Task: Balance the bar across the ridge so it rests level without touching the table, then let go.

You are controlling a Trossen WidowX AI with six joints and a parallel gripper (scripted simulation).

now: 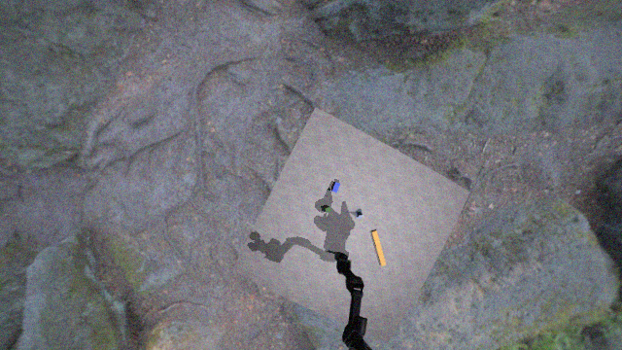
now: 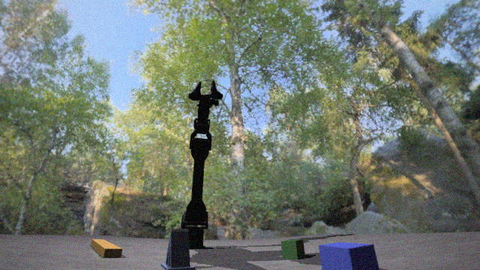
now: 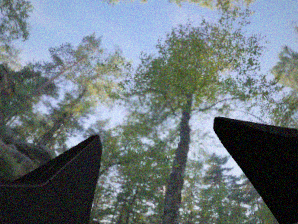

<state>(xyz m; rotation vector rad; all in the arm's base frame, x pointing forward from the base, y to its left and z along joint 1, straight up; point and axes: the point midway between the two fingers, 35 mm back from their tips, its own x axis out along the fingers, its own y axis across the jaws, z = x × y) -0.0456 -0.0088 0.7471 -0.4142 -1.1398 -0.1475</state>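
Note:
The orange bar [image 1: 378, 249] [image 2: 106, 248] lies flat on the table [image 1: 408, 190], apart from the ridge. The ridge [image 1: 359, 213] [image 2: 178, 250] is a small dark blue-grey piece with a wider base and a narrow top. It stands upright with nothing on it. My gripper [image 2: 206, 83] [image 3: 158, 132] is open and empty, raised high above the table at the top of the upright arm, its fingers pointing up. The wrist view shows only the two black fingers against trees and sky, with neither bar nor ridge.
A green cube [image 1: 327, 209] [image 2: 292, 249] and a blue block [image 1: 336, 187] [image 2: 346, 258] stand on the table, on the other side of the ridge from the bar. The arm's shadow falls across the table and over the green cube in the top view.

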